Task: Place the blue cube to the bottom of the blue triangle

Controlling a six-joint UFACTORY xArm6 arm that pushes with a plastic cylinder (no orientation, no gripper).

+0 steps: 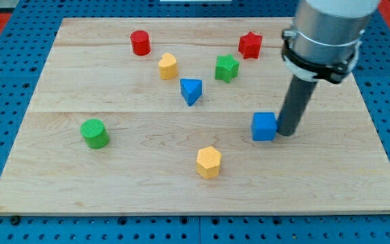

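Observation:
The blue cube (pixel 264 126) sits right of the board's middle. The blue triangle (pixel 191 91) lies up and to the left of it, near the board's centre. My tip (pixel 287 132) rests on the board right against the cube's right side, touching or nearly touching it. The dark rod rises from there to the grey arm body at the view's top right.
A red cylinder (pixel 140 43), a yellow block (pixel 168 66), a green star-like block (pixel 227 68) and a red star-like block (pixel 250 45) lie along the top. A green cylinder (pixel 95 133) sits at the left. A yellow hexagon (pixel 208 162) lies at bottom centre. The wooden board (pixel 59 176) rests on a blue pegboard.

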